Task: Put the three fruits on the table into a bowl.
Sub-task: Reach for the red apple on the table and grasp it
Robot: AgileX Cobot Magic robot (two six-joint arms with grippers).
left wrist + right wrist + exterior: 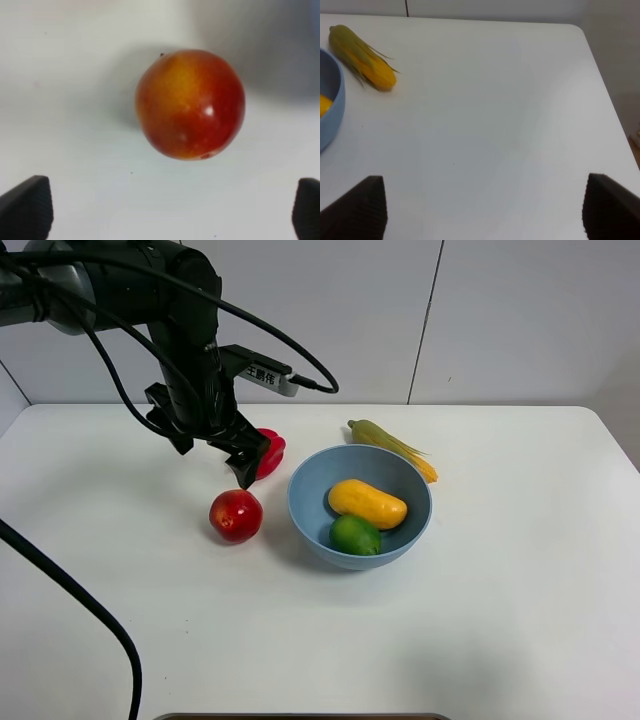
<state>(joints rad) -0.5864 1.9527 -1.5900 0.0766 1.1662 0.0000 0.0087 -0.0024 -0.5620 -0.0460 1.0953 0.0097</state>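
A mango [367, 503] and a lime [355, 535] are seen touching inside the light-blue bowl [300, 502]. A red apple [236, 515] is set on the white table [500, 590] just beside the bowl. The left gripper [213, 455] is held just behind the apple, jaws spread, and a red bell pepper [272, 452] is partly hidden by it.

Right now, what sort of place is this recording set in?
Probably a robotics lab bench, not a kitchen: a plain white table, blank panelled wall, and a cabled black robot arm.
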